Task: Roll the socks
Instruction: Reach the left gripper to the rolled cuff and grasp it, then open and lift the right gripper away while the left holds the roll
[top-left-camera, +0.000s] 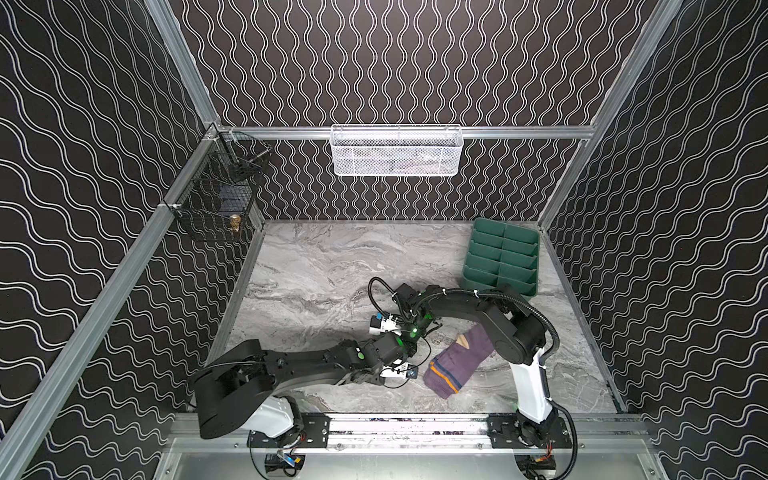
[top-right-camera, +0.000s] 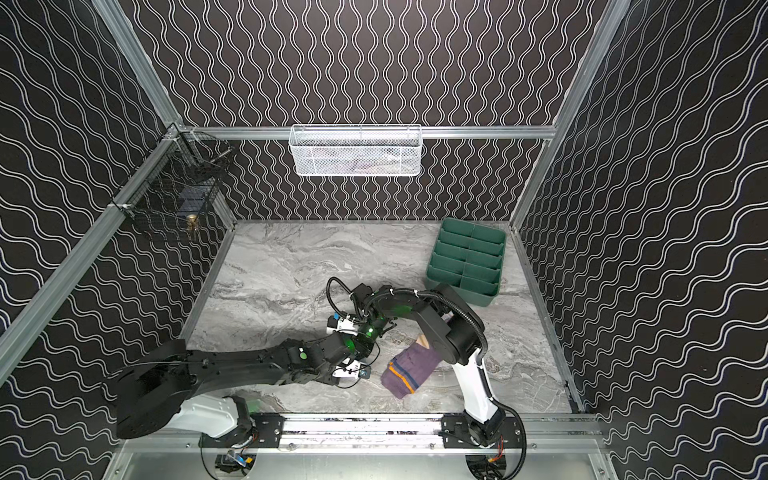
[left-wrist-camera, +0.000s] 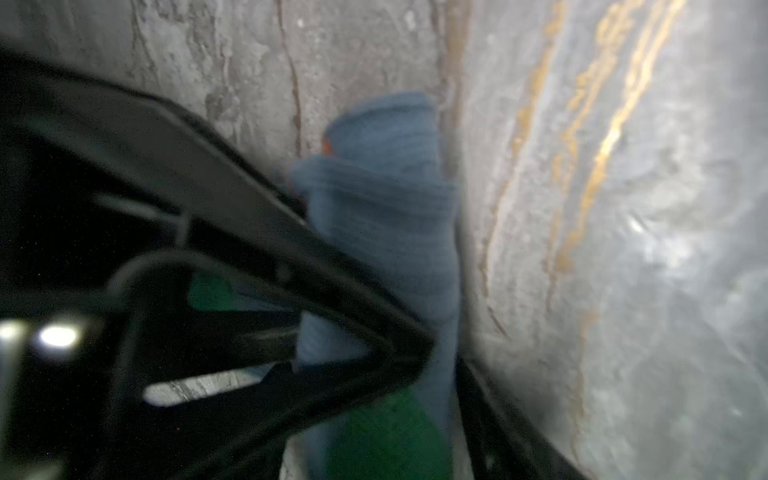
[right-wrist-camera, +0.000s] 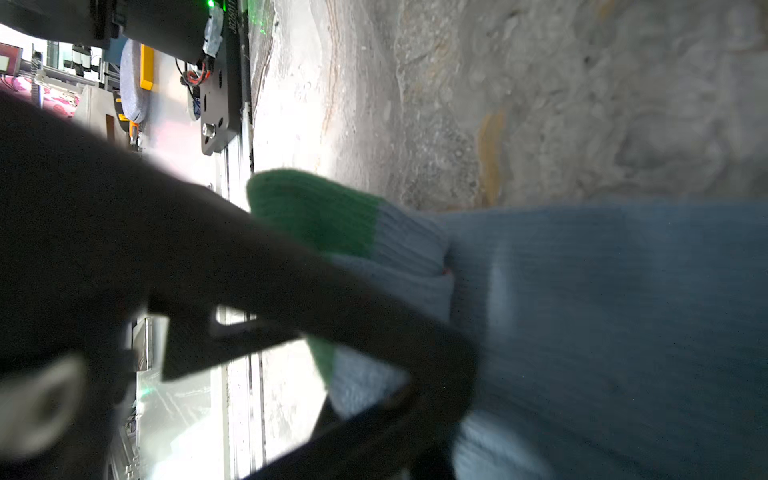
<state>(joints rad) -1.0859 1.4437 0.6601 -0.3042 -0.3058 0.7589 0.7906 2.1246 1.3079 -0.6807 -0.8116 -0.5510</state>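
tabletop (top-left-camera: 311, 270): grey marble | walls (top-left-camera: 395, 62): black, white waves | right end effector (right-wrist-camera: 432, 386): pinching blue sock (right-wrist-camera: 602, 311) | left end effector (left-wrist-camera: 449, 365): grip unclear

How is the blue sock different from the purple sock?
The blue sock has a green tip; the purple sock has a tan patch and orange-and-navy stripes. The blue sock is bunched, pinched by the right gripper; the purple sock lies spread out, no gripper on it. The purple sock shows in both top views; the blue sock hides under the arms there. Both are ribbed socks on the table.
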